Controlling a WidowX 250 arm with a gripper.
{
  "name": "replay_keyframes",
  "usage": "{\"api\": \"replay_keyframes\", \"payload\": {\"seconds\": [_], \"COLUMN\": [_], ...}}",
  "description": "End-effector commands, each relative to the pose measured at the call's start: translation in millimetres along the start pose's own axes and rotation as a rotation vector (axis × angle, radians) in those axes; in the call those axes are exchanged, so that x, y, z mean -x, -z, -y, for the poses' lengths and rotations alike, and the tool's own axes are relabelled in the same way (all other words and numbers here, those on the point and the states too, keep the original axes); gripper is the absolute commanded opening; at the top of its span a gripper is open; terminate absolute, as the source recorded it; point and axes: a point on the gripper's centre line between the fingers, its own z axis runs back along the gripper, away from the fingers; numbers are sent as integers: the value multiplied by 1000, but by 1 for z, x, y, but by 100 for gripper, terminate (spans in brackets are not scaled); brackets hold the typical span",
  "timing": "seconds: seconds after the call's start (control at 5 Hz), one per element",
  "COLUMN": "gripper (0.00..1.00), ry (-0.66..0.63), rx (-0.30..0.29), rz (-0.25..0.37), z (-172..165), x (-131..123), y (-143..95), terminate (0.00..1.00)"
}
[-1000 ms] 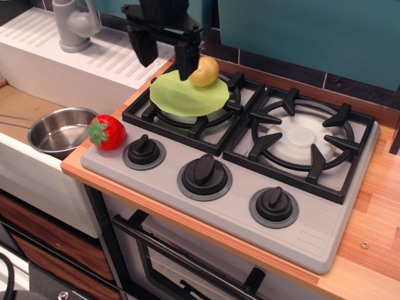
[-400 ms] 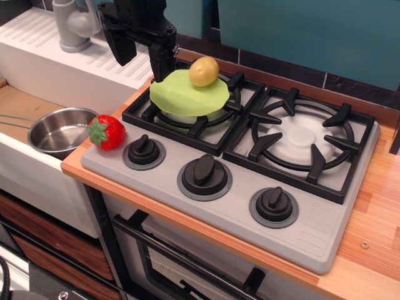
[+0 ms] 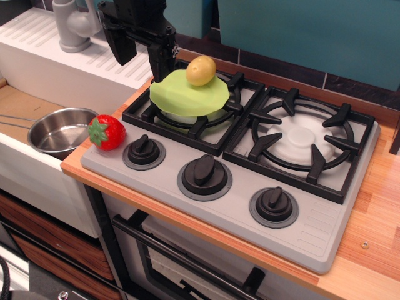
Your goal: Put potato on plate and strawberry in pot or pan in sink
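Note:
The yellow-tan potato (image 3: pixel 201 70) rests on the far edge of the lime-green plate (image 3: pixel 187 95), which sits on the left burner grate. The red strawberry (image 3: pixel 107 132) with its green cap lies on the stove's front left corner, beside the sink. The steel pan (image 3: pixel 59 129) sits in the sink (image 3: pixel 25 162), its thin handle pointing left. My black gripper (image 3: pixel 142 59) hangs open and empty above the counter just left of the plate, behind the strawberry.
The grey faucet (image 3: pixel 74 25) and ribbed white drainboard (image 3: pixel 94 62) lie behind the sink. The stove has two black grates and three knobs (image 3: pixel 205 173) along its front. A wooden counter surrounds it; a teal wall stands behind.
My gripper let go of the potato, which now sits on the plate, and moved left away from it. In the last half second it has hardly moved.

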Motion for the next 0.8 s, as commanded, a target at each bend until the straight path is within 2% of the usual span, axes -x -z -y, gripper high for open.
{"api": "replay_keyframes", "payload": {"seconds": [0.0,0.2,0.6], "gripper": [100,100,100], "ry": [2,45,64], "rx": [-20,-9,-20], "rz": [47,50,31], "z": [-2,-15,-27], "x": [-8,17,41], "y": [-15,-23,-40], "terminate": [0,0,0]}}
